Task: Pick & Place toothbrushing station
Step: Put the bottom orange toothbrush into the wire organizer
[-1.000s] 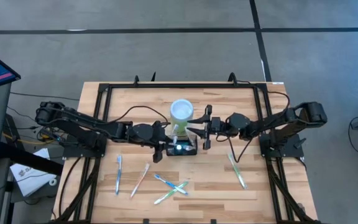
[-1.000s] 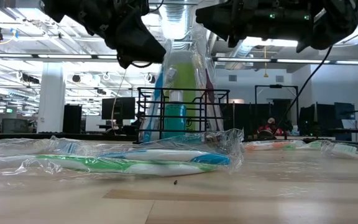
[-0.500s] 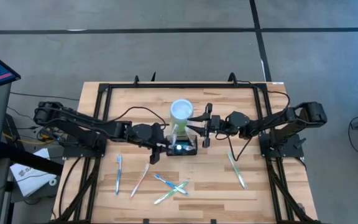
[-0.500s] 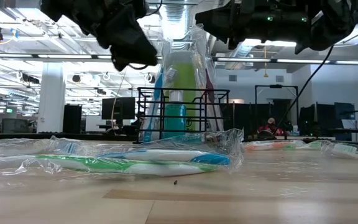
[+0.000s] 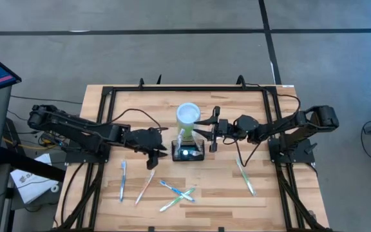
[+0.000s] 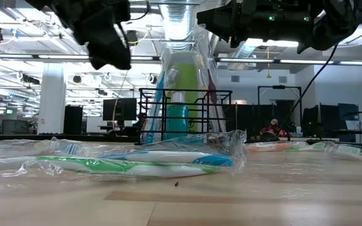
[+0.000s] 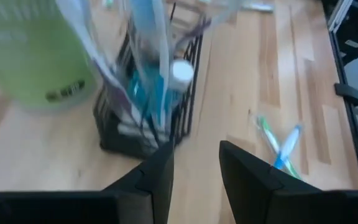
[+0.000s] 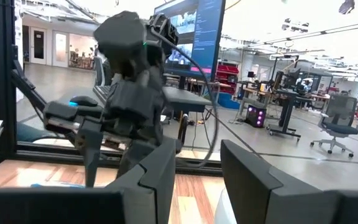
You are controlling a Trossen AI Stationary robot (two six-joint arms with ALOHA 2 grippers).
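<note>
Centrally, black wire-mesh toothbrushing station [image 5: 189, 152] (crinkly plastic-wrapped toothbrushes inside); both end effectors parted, empty.

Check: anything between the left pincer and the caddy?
Nothing visible. The left pincer, open, sits just left of the caddy with bare table between. The green cup stands behind the caddy, off that line.
</note>
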